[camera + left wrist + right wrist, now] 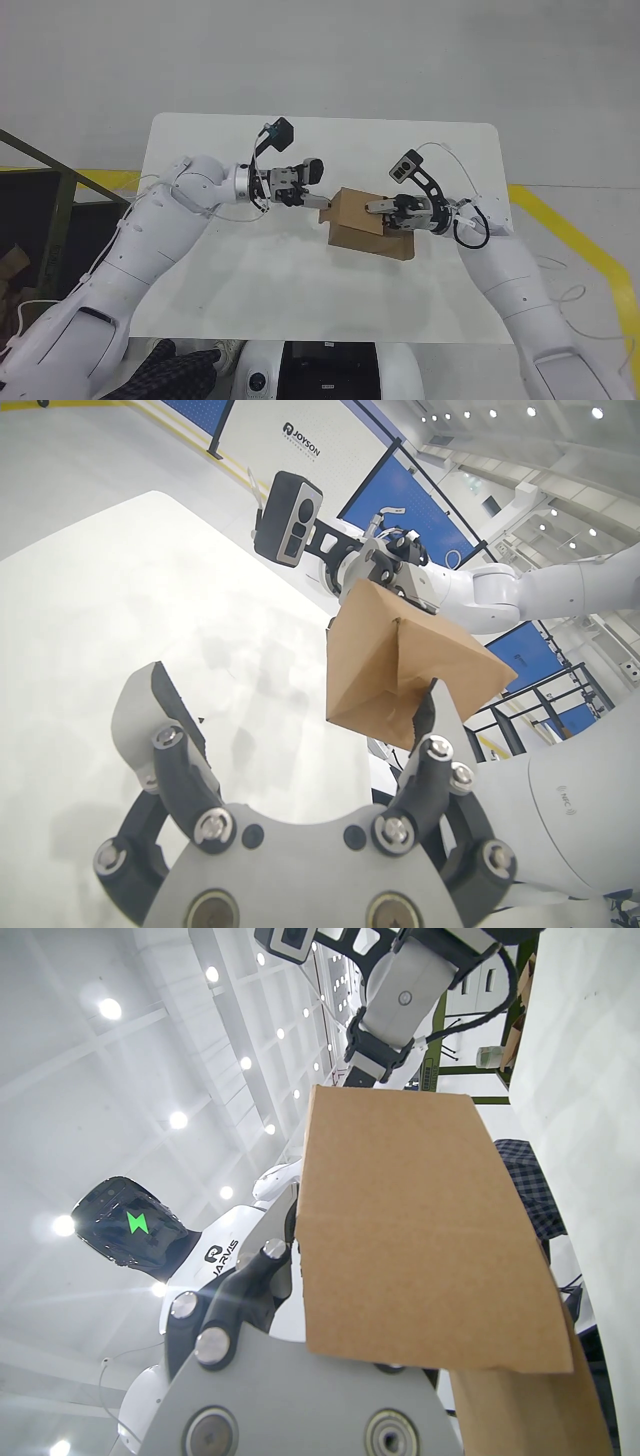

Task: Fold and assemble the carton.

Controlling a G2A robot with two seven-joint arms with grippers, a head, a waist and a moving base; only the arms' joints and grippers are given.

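A brown carton (362, 222) is held well above the middle of the white table (250, 280), partly folded, with a flap hanging toward the right arm. My right gripper (380, 207) is shut on the carton's upper wall from the right side. In the right wrist view the carton (415, 1238) hides one finger, while the other finger (280, 1248) lies against its edge. My left gripper (300, 705) is open at the carton's left end, and one fingertip (435, 710) touches the lower corner of the carton (400, 665).
A dark metal rack (40, 210) with cardboard scraps stands beside the table's left edge. Bare table surface (125, 600) lies in front of and behind the carton. A yellow floor line (570, 230) runs past the right side.
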